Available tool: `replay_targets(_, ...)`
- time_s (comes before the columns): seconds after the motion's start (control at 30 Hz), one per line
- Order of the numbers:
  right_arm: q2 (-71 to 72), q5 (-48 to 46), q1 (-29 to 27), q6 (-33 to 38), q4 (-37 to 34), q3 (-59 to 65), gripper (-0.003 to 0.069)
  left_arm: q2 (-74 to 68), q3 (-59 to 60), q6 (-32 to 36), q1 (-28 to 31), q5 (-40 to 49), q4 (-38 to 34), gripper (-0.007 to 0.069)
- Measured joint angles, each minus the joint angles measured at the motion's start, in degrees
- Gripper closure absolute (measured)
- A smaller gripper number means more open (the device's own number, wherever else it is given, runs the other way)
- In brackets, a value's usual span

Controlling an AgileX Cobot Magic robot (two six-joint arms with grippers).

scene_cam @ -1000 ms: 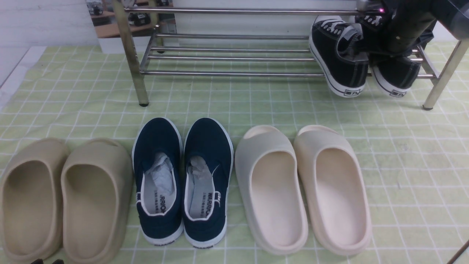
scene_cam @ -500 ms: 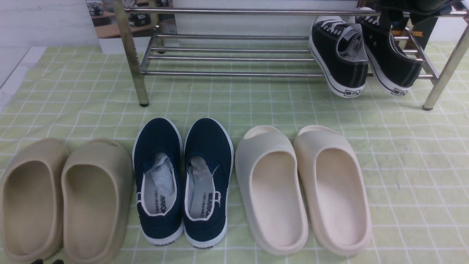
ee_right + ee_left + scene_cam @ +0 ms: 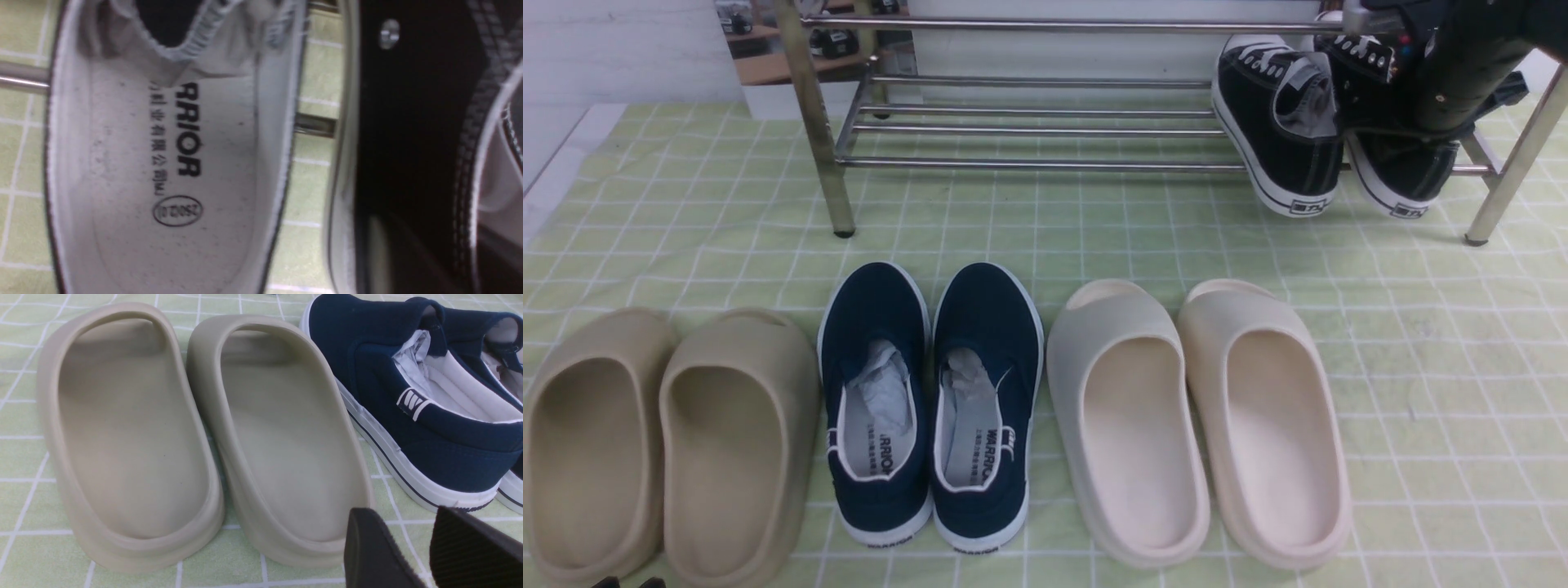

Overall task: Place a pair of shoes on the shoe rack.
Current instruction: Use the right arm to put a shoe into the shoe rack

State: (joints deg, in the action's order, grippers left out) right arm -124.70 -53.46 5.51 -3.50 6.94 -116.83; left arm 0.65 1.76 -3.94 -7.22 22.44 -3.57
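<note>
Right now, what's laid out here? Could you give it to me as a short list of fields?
Black sneakers: both on the rack's right end, heels hanging past its front edge
Shoe rack: steel tubes, at the back of the green checked cloth
Front row, left to right: tan slides, navy slip-ons, cream slides
Left claw: open, holding nothing, near the tan slides
Right arm: over the right-hand sneaker; whether it grips can't be seen
</note>
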Motion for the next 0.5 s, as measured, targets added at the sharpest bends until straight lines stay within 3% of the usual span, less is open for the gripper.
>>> replay_targets(0.07, -0.47, 1.06, 0.24, -0.67, 1.84, 0.01, 0.0622, 0.00, 0.00, 0.00, 0.00, 0.00, 0.00, 0.0386)
replay_targets(0.13, -0.85, 1.01, 0.10, -1.79, 3.87, -0.14, 0.0641, 0.00, 0.00, 0.00, 0.00, 0.00, 0.00, 0.0386)
replay_targets(0.5, -1.03, 0.59, 0.11, -2.50, 4.90, -0.76, 0.0630, 0.00, 0.00, 0.00, 0.00, 0.00, 0.00, 0.0386)
